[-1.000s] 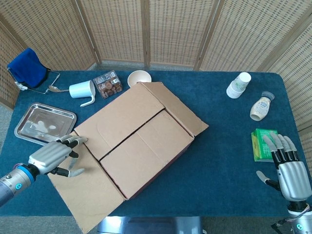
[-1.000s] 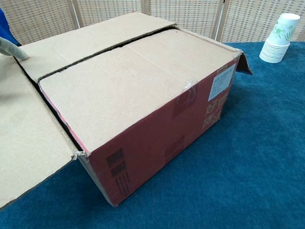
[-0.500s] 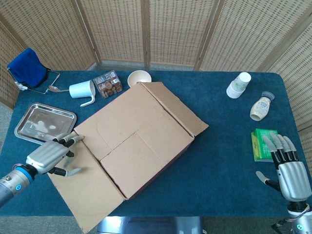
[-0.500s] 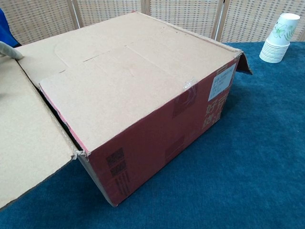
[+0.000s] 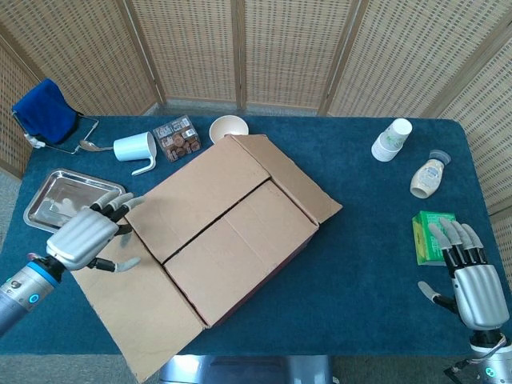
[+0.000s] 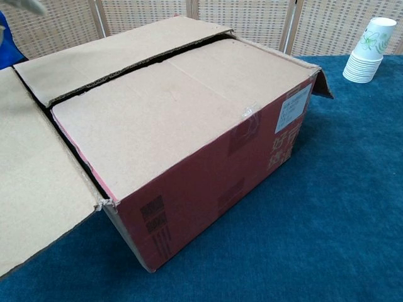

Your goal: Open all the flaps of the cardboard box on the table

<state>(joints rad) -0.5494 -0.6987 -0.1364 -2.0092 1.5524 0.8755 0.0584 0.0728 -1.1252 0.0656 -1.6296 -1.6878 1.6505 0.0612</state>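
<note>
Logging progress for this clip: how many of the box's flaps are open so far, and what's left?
Done: on the cardboard box, the left flap and the right flap are folded out. In hand: the left robot hand hovers by the rear top flap, gripping nothing. Left: that flap and the front top flap lie shut. The right robot hand rests open, away from the box.

steel tray (image 5: 48,210) | white mug (image 5: 134,148) | bowl (image 5: 228,127) | paper cups (image 5: 391,140) | bottle (image 5: 427,176) | green packet (image 5: 428,237)

probably a lab or demo room, woven folding screens (image 5: 240,48), blue-clothed table (image 5: 376,240), assorted household props
</note>
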